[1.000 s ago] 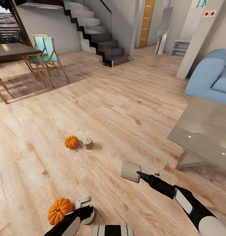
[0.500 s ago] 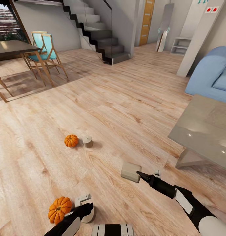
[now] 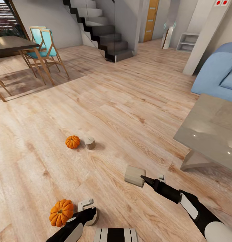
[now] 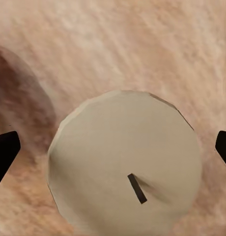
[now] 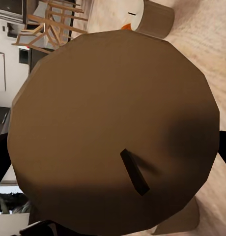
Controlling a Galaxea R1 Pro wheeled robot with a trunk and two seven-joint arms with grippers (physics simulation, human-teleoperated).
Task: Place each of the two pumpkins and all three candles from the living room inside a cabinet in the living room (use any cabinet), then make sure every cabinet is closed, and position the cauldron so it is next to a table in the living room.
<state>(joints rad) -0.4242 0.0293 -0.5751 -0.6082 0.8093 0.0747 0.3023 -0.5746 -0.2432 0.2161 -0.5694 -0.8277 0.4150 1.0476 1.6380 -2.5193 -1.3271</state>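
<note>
A beige candle (image 3: 134, 175) lies tilted in my right gripper (image 3: 146, 178), which is shut on it well above the floor; in the right wrist view this candle (image 5: 113, 128) looks dark and spans the jaws. My left gripper (image 3: 88, 209) hangs open over a second candle (image 4: 125, 167), its dark fingertips (image 4: 5, 155) standing apart from the candle's sides. One orange pumpkin (image 3: 61, 212) sits on the floor right beside that gripper. Farther out lie another pumpkin (image 3: 72, 142) and a third candle (image 3: 90, 143), side by side. The grey-beige table (image 3: 210, 131) stands at the right.
A blue sofa (image 3: 217, 72) sits behind the table. At the far left are a dark dining table (image 3: 11, 43) and wooden chairs (image 3: 45, 50). Stairs (image 3: 105, 37) rise at the back. Wide wooden floor lies between them.
The whole head view has shifted slightly, so the camera moved. Both grippers, the candles and the pumpkins keep their places relative to one another.
</note>
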